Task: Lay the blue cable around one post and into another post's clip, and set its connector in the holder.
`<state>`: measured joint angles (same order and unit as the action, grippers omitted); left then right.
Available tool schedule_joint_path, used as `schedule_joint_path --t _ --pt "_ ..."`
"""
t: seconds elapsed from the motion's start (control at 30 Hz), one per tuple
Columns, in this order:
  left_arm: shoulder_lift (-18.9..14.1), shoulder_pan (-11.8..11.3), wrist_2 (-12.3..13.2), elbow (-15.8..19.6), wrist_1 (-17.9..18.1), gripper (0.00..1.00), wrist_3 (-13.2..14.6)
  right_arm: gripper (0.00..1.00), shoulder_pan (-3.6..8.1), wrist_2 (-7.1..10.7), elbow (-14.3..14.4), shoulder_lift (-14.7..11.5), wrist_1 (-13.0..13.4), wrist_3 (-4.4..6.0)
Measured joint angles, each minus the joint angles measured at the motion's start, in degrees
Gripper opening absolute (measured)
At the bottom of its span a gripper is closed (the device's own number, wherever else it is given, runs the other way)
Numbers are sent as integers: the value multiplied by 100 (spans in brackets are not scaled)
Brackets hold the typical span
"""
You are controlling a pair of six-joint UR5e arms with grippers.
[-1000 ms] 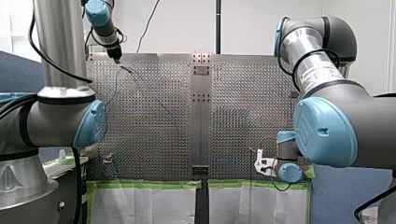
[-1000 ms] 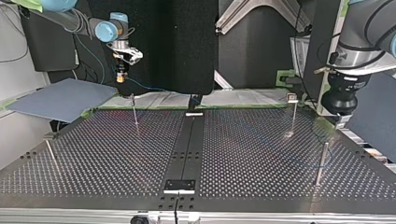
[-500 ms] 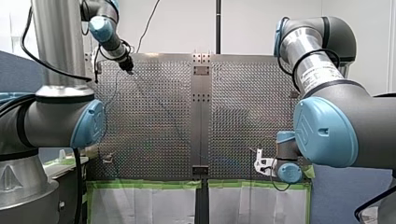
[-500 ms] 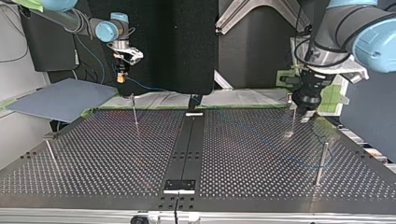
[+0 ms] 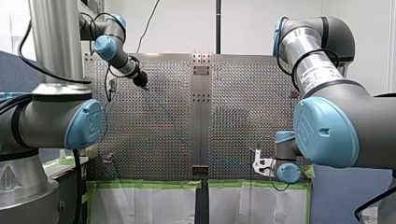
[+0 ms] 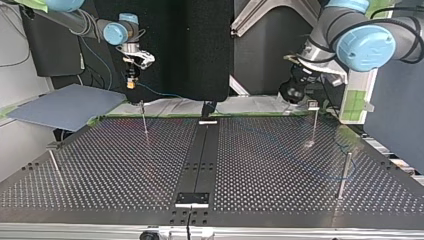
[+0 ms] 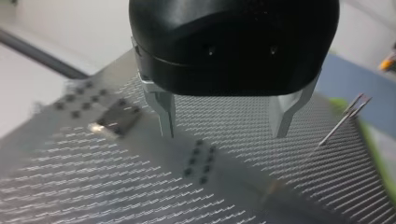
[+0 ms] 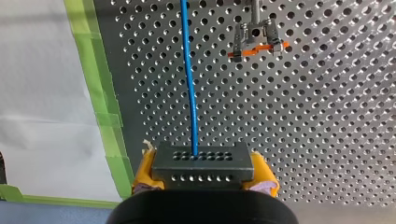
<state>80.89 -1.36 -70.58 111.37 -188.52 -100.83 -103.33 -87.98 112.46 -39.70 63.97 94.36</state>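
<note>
My right gripper (image 8: 204, 179) is shut, its yellow pads (image 8: 145, 169) on the black connector (image 8: 203, 163) of the blue cable (image 8: 189, 79). The cable runs ahead of it, past a post whose clip has an orange piece (image 8: 256, 39). In the top view this gripper (image 6: 130, 85) hangs above the table's far left corner and the cable (image 6: 155, 92) trails off to the right. My left gripper (image 7: 224, 133) is open with nothing between its metal fingers (image 7: 166, 116), above the perforated plate. In the front view it (image 5: 144, 85) is over the far left part of the table.
Thin posts stand on the plate in the top view: one (image 6: 144, 120) under my right gripper, one with a clip (image 6: 314, 122) at the right, another (image 6: 344, 175) nearer the camera, and one (image 6: 54, 165) at the left. A black block (image 6: 192, 198) sits on the centre strip.
My left arm has swung from the table's far left corner in the front view toward the middle, its gripper still open. My right arm and the connector have not moved.
</note>
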Motion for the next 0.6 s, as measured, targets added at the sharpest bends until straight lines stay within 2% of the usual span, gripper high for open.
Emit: schedule_joint_path --t 0.1,0.23,0.43,0.6 --pt "147 147 -2 159 158 100 29 0 0 16 -1 -2 9 -24" --pt "262 368 -170 300 383 100 7 0 14 108 -1 -2 43 -46" --pt "328 679 -473 330 694 100 -48 0 43 378 0 -1 126 -122" --pt "485 931 -725 333 946 100 -16 0 126 655 0 1 289 -212"
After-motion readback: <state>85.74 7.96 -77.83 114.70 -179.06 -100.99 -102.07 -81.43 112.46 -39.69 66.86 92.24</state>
